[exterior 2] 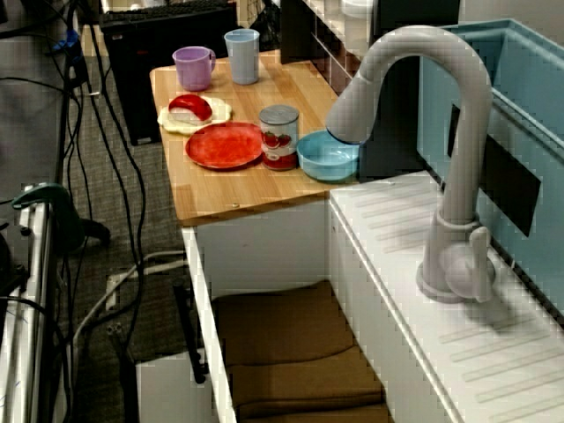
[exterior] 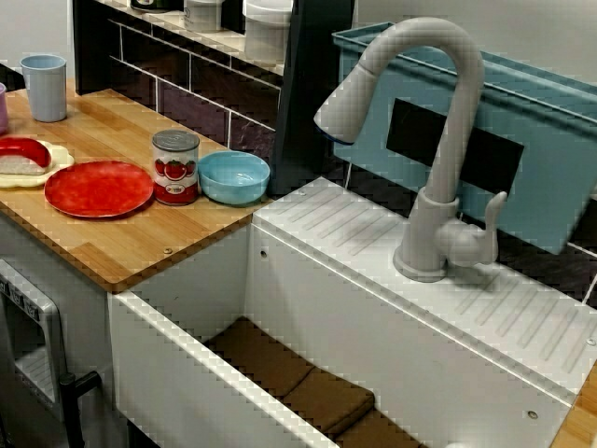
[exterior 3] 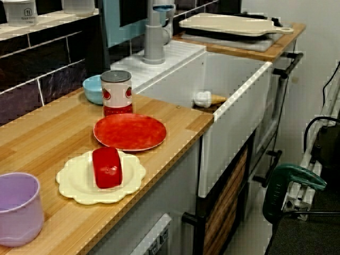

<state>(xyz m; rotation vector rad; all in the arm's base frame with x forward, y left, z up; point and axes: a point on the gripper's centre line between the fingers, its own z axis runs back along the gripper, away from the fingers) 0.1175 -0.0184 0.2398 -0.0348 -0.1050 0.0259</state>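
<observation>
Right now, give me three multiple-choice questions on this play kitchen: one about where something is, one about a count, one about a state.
1. Where does the tomato can stand?
A. Between the red plate and the blue bowl
B. Down in the sink
C. On the cutting board

2. How many cups are on the wooden counter?
A. One
B. Two
C. Four

3. How does the blue bowl sit?
A. Upside down
B. Stacked on the red plate
C. Upright and empty

Answers:
1 A: the can stands on the counter with the plate on one side and the bowl on the other.
2 B: only the purple mug and the light blue cup show.
3 C: its bare inside faces up.
</observation>
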